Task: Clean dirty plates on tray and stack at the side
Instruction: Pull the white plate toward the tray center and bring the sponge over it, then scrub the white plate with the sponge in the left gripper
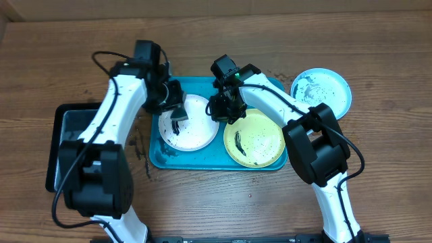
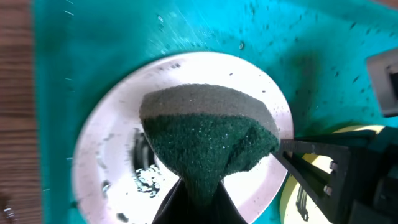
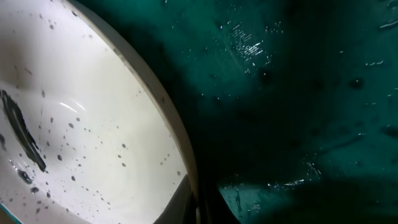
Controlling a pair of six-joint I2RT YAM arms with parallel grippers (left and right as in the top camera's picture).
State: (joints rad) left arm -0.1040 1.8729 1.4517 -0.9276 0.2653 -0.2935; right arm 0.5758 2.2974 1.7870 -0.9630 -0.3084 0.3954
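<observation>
The turquoise tray [image 1: 202,162] holds the white plate [image 1: 199,131] on its left and the yellow-green plate [image 1: 260,138] on its right, each with dark smears. The light blue plate [image 1: 324,91] lies on the table to the tray's right. My left gripper [image 1: 177,111] is shut on a dark green sponge [image 2: 205,137] that is above the white plate [image 2: 106,149]. My right gripper [image 1: 226,111] is between the two plates. In the right wrist view its fingers [image 3: 199,205] pinch the rim of a pale speckled plate [image 3: 93,137] with one dark streak, the white one.
A black tray [image 1: 57,135] lies at the table's left edge beside my left arm. Dark specks and water drops dot the tray floor [image 3: 298,93]. The right arm's fingers reach into the left wrist view [image 2: 323,168].
</observation>
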